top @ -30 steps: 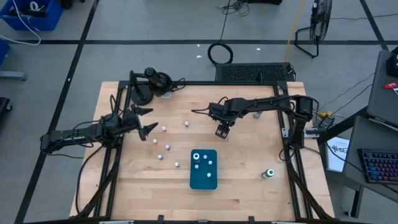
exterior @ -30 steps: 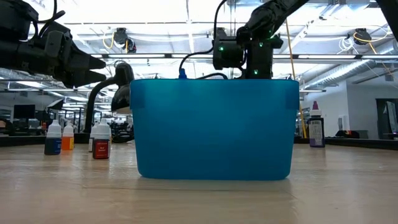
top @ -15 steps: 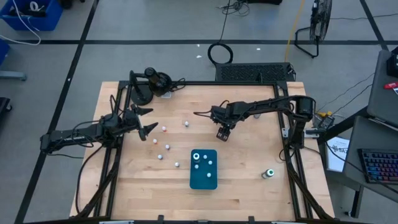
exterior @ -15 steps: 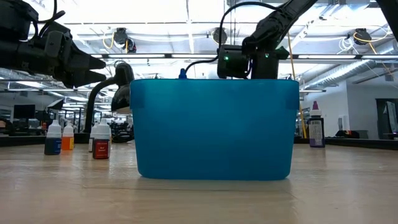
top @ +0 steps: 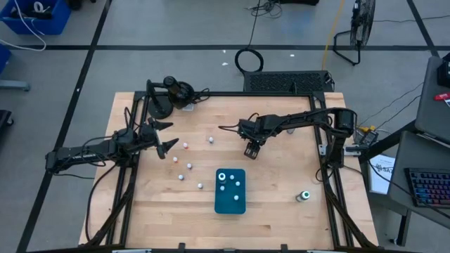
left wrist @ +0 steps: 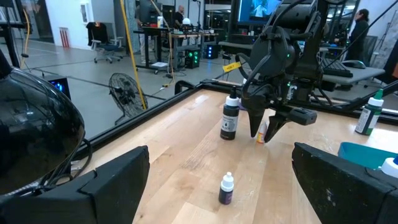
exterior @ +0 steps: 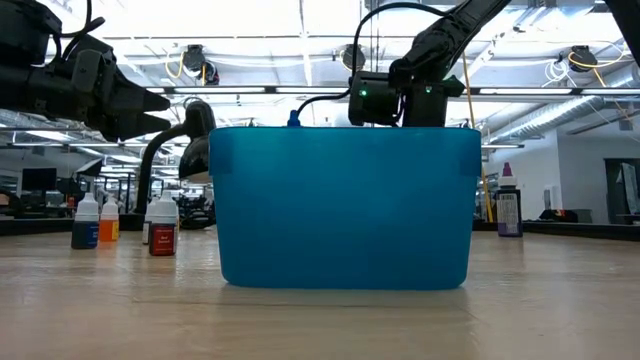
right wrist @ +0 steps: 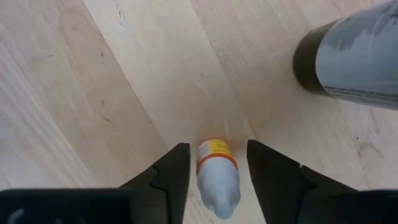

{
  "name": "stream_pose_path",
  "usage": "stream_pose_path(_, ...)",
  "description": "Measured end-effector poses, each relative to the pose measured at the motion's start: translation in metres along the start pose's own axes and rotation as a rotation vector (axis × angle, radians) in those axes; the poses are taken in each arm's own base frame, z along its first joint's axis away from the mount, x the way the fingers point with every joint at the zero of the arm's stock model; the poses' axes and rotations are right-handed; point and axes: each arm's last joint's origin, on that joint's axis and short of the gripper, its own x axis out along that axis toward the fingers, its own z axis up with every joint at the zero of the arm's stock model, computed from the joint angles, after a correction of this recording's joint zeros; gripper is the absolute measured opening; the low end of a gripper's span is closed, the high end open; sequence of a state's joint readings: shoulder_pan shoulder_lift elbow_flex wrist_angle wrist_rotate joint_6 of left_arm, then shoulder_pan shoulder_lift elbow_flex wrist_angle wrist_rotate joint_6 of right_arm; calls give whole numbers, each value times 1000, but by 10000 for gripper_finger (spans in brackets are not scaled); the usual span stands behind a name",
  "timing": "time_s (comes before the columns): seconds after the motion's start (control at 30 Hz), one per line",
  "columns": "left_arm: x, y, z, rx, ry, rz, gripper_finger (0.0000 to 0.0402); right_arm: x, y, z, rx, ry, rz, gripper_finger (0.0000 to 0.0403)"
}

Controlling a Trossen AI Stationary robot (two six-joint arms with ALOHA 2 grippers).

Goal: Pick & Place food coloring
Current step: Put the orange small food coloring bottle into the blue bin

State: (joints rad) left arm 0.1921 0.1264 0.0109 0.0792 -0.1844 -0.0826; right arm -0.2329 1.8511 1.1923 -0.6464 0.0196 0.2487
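The food coloring is several tiny white-capped bottles. One with an orange and yellow label stands upright on the table, and my right gripper points down over it. Its fingers stand close on either side, with a sliver of wood showing between each finger and the bottle. Others stand loose at the table's left middle. Four white caps show inside the teal tray. My left gripper waits open and level at the table's left.
A taller dark bottle stands right beside my right gripper, also seen as the dark bottle. A green-capped bottle stands near the right front. A black lamp sits at the far left. The tray's wall blocks the low view.
My right gripper has come down toward the table over the orange-labelled bottle and then kept still.
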Motion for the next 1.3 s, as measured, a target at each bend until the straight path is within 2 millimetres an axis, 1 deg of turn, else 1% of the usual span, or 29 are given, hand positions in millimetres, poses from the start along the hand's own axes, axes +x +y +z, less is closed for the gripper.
stream_pose_path(0.13,0,0,0,0,0,0,390,0,1,0,-21,0,0,94)
stream_pose_path(0.23,0,0,0,0,0,0,390,-1,5,-1,-68,-5,-4,57)
stream_pose_path(0.3,0,0,0,0,0,0,390,-5,12,-3,-89,-17,3,57)
stream_pose_path(0.37,0,0,0,0,0,0,390,-13,20,-5,-112,-42,15,57)
stream_pose_path(0.5,0,0,0,0,0,0,390,-41,43,-13,-135,-134,57,57)
stream_pose_path(0.57,0,0,0,0,0,0,390,-58,59,-19,-147,-204,60,57)
stream_pose_path(0.67,0,0,0,0,0,0,390,-85,88,-30,-196,-303,73,57)
stream_pose_path(0.8,0,0,0,0,0,0,390,-122,134,-41,-288,-439,103,57)
stream_pose_path(0.9,0,0,0,0,0,0,390,-149,169,-44,-345,-529,132,57)
stream_pose_path(0.97,0,0,0,0,0,0,390,-163,191,-44,-392,-559,131,57)
stream_pose_path(1.07,0,0,0,0,0,0,390,-176,220,-42,-468,-567,118,57)
stream_pose_path(1.13,0,0,0,0,0,0,390,-178,236,-38,-506,-541,104,57)
stream_pose_path(1.2,0,0,0,0,0,0,390,-175,248,-32,-533,-499,82,57)
stream_pose_path(1.3,0,0,0,0,0,0,390,-161,258,-24,-558,-380,49,57)
